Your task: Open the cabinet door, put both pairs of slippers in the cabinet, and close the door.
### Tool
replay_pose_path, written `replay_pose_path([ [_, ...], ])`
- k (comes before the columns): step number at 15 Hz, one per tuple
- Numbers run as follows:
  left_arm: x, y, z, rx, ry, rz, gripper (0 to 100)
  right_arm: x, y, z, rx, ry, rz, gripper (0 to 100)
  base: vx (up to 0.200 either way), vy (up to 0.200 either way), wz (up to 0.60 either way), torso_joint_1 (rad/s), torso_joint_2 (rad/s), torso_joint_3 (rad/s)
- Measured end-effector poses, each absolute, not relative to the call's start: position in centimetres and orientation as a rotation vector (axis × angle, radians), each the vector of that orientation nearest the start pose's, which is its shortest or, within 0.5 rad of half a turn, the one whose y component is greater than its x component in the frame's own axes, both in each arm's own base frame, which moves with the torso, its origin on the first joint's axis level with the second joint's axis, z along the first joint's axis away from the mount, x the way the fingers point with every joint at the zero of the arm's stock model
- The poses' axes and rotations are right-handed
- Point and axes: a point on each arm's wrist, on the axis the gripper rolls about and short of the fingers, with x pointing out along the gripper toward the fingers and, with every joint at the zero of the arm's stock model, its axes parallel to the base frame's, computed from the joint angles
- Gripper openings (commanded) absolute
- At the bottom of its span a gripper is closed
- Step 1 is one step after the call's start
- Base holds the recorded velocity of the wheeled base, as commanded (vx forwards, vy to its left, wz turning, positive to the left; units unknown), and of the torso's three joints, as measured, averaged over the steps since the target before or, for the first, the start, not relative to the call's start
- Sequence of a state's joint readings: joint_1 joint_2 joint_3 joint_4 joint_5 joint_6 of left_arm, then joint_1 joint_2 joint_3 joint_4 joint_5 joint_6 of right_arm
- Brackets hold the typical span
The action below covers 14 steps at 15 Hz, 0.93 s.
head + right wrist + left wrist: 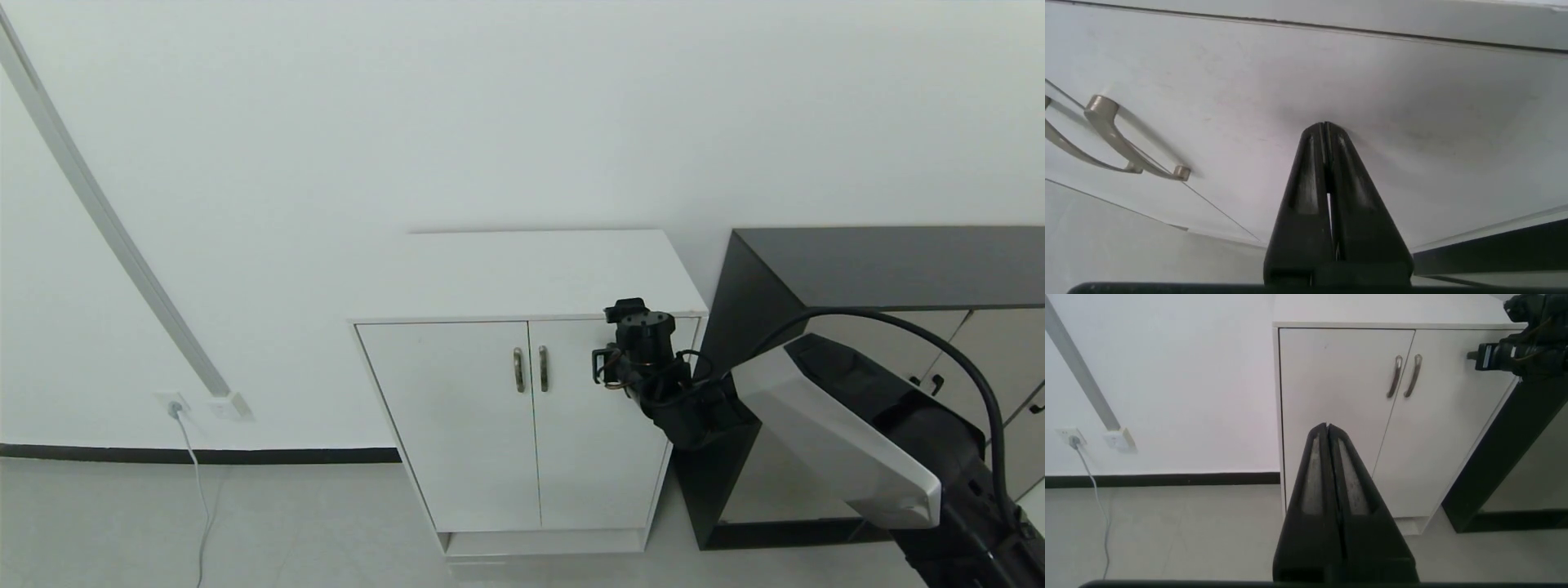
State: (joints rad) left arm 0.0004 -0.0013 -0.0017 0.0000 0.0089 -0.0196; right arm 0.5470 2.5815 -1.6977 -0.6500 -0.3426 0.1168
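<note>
A white two-door cabinet (457,425) stands against the wall with both doors closed. Two metal handles (531,369) sit side by side at the centre seam. My right gripper (1327,129) is shut on nothing, its tips close to the upper part of the right door (1437,106), to the side of the handles (1123,135). From the head view the right wrist (641,351) hangs before that door's upper right corner. My left gripper (1327,429) is shut and empty, held back from the cabinet (1331,384) and pointing at its left door.
A dark, glossy cabinet (816,261) stands directly right of the white one. A wall socket with a white cable (175,407) is low on the wall to the left. Open grey floor (245,523) lies in front.
</note>
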Motion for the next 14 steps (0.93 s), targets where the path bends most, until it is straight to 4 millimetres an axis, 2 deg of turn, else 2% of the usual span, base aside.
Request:
replay_pose_path([
  [4, -2.3, 0.0, 7.6, -0.019, -0.003, 0.011, 0, 44.1, 26.8, 4.9, 0.006, 0.238, 0.200, 0, 0.000, 0.000, 0.00, 0.000, 0.00, 0.000],
  [8, -2.3, 0.0, 7.6, -0.020, -0.003, 0.010, 0, 42.8, 26.6, 6.1, 0.008, 0.237, 0.206, 0, 0.000, 0.000, 0.00, 0.000, 0.00, 0.000],
  [14, -2.3, 0.0, 7.6, -0.020, -0.003, 0.009, 0, 39.9, 24.8, 7.3, 0.015, 0.213, 0.182, 0, 0.000, 0.000, 0.00, 0.000, 0.00, 0.000],
])
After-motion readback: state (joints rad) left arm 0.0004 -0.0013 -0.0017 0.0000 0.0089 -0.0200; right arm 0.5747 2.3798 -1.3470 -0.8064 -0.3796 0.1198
